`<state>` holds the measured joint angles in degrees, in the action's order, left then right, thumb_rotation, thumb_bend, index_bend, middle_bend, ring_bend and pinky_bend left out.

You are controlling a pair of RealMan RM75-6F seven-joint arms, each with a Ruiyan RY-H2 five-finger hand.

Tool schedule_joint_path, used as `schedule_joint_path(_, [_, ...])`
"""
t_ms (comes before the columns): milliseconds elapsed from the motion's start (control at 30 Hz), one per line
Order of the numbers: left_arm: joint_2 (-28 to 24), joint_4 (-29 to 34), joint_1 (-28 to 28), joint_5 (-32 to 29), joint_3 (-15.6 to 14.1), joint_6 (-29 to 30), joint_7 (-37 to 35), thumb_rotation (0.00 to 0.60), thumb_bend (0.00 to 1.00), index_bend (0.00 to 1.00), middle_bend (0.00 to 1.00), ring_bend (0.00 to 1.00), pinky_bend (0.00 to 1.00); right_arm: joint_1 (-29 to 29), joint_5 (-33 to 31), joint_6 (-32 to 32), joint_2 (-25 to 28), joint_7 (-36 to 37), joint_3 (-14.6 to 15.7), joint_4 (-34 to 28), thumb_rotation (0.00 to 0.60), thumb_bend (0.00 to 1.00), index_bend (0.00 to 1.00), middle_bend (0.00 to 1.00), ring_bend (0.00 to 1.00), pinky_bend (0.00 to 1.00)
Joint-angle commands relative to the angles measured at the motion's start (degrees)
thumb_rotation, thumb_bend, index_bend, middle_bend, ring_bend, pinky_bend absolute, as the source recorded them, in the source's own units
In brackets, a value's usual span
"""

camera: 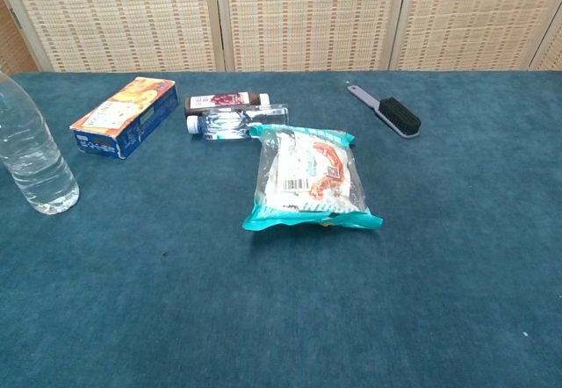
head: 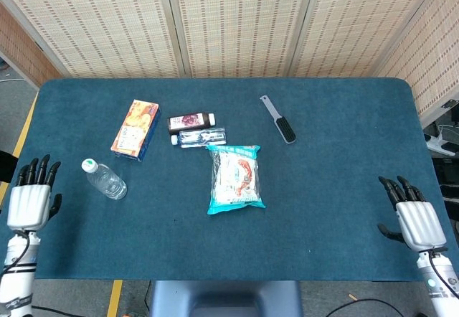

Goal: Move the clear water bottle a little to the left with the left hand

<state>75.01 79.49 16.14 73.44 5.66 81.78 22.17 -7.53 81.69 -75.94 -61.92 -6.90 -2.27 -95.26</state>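
Over by the left edge of the blue table (head: 330,188) the clear water bottle (head: 105,180) stands upright on its own, well left of the orange box (head: 135,128) and the snack bag (head: 234,178). Left hand (head: 30,195) hovers over the table's edge, fingers spread, holding nothing; right hand (head: 414,215) likewise empty, though its thumb is hard to read. I'd say the left hand is still pulling back.

Table cloth (head: 337,173): deep teal. Box (head: 135,129): orange. Snack bag (head: 234,178): turquoise, white, red print. Brush (head: 279,120): grey, black bristles. Screens (head: 237,23): beige weave.
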Motion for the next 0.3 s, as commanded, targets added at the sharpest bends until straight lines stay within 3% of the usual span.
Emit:
schedule_joint_path(33, [-3.7,0.2,-1.8,0.5,-2.7,-1.6,0.7,0.6,0.4,0.15,0.02,0.0,0.12,-0.1,0.0,0.2,0.0,-0.1,0.1,0.0,0.6,0.12,0.0,0.11,0.0,0.16])
schedule_joint_path(300, [-7.2,1.2,-4.4,6.2,-6.1,1.2,0.8,0.6,0.4,0.15,0.08,0.0,0.12,0.2,0.4,-0.6,0.2,0.2,0.2,-0.2,0.6,0.12,0.0,0.11,0.0,0.16])
